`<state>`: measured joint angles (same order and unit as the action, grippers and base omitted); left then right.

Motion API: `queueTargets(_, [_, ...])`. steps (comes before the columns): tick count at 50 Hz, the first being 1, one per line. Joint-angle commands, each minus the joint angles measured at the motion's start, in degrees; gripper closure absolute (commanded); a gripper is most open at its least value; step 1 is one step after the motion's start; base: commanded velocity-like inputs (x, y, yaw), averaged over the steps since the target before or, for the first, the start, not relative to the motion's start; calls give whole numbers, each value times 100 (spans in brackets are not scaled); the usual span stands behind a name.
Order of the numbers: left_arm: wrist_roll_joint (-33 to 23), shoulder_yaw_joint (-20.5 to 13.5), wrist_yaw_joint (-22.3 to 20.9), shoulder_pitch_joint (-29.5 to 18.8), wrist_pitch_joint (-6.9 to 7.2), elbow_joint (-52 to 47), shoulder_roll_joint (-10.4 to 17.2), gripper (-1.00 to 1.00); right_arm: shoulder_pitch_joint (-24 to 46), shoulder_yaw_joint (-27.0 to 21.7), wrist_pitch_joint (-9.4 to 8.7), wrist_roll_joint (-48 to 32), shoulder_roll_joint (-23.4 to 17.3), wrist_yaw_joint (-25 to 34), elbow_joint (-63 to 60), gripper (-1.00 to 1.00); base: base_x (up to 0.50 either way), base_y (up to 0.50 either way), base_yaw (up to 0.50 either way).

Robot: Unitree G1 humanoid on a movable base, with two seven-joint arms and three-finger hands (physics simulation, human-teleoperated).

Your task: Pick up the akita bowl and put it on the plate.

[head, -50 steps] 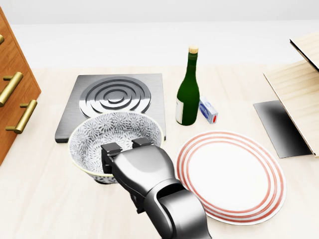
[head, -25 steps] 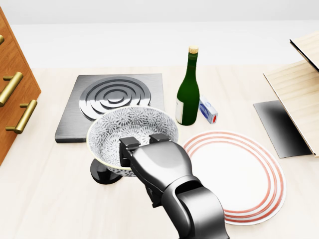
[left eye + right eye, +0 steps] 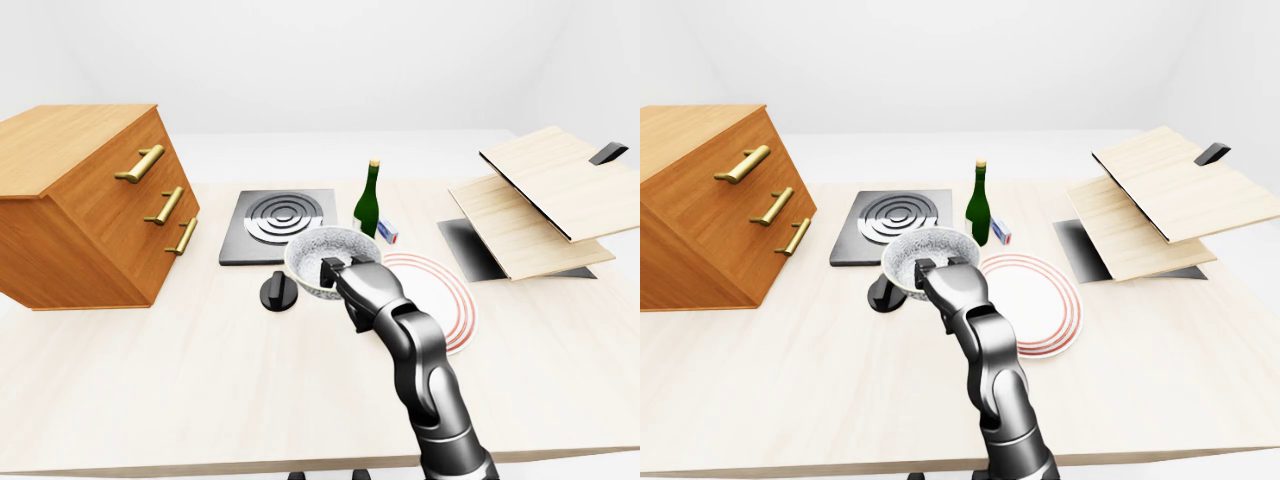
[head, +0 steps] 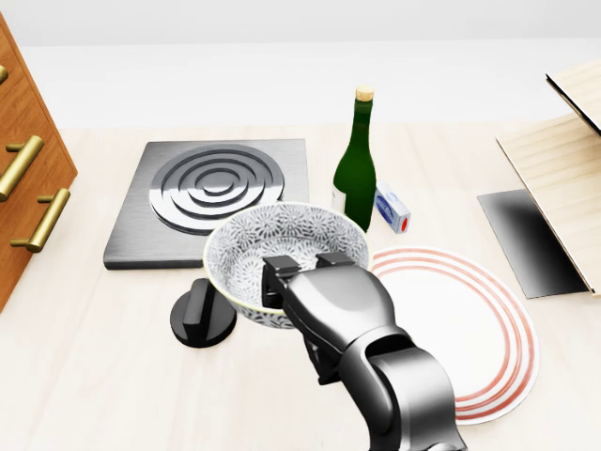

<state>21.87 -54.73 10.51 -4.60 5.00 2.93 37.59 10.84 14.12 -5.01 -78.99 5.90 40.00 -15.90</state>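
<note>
At the far left of the head view a wooden drawer cabinet point(image 4: 23, 197) with brass handles point(image 4: 42, 221) is seen on the pale tabletop point(image 4: 84, 395). To its right a grey hob plate point(image 4: 136, 240) with concentric rings is laid flat, and just below its lower edge a black round knob point(image 4: 203, 321) is set on the table. The akita bowl point(image 4: 272, 240), white with a dense grey pattern, is held opening upward just right of the knob, between the hob plate and the plate; it seems to be raised off the tabletop, though its foot is hidden. It is gripped at its near rim by the right hand point(image 4: 333, 301): two dark fingertips point(image 4: 280, 274) are hooked over the rim, while whatever is pressed beneath cannot be seen. The right arm point(image 4: 404, 399) is brought in from the bottom edge, bent at the wrist, the glossy back of the hand turned upward. Above the bowl's right side a green bottle point(image 4: 355, 178) is stood upright, with a small white and blue box point(image 4: 392, 209) just beside it. The plate point(image 4: 512, 329), white with red rings, is laid flat, its left rim overlapped by bowl and hand. At the far right a dark grey mat point(image 4: 516, 235) is partly covered by tilted wooden boards point(image 4: 563, 169).
</note>
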Motion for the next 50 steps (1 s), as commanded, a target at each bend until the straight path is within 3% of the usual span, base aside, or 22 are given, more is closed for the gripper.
queueTargets(1, [-11, 40, 15, -16, 0, 72, -6, -100, 81, -232, 1, -125, -151, 0, -52, 100, 0, 0, 0])
queueTargets(21, [17, -25, 21, 3, 0, -47, 13, -100, 44, -471, 1, -230, -336, 0, -274, 100, 0, 0, 0])
queueTargets(50, [26, 5, 83, -22, 0, -2, 36, -100, -91, -1210, 1, 37, -919, 0, -377, 100, 0, 0, 0])
